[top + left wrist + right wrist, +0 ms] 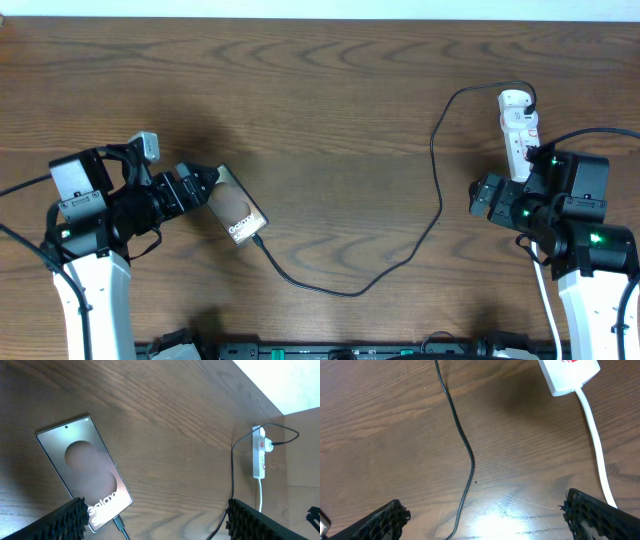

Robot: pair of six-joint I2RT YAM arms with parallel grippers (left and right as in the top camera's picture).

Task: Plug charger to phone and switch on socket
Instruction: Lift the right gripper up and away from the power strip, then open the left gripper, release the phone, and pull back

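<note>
The bronze phone (238, 210) (82, 467) lies flat on the table with its "Galaxy" lettering facing up. The black charger (437, 205) (232, 477) (465, 445) loops across the table. Its connector tip (119, 524) sits in the phone's lower edge, and its other end reaches the white socket (518, 128) (258, 452) (567, 372) at the far right. My left gripper (203, 184) (160, 527) is open beside the phone and holds nothing. My right gripper (480, 196) (487, 522) is open just left of the socket, over bare wood and the cable.
The socket's white cord (595, 440) runs toward the front edge beside my right arm. The wooden table (330, 120) ends at a pale wall at the back. A dark rail lies along the front edge (350, 350).
</note>
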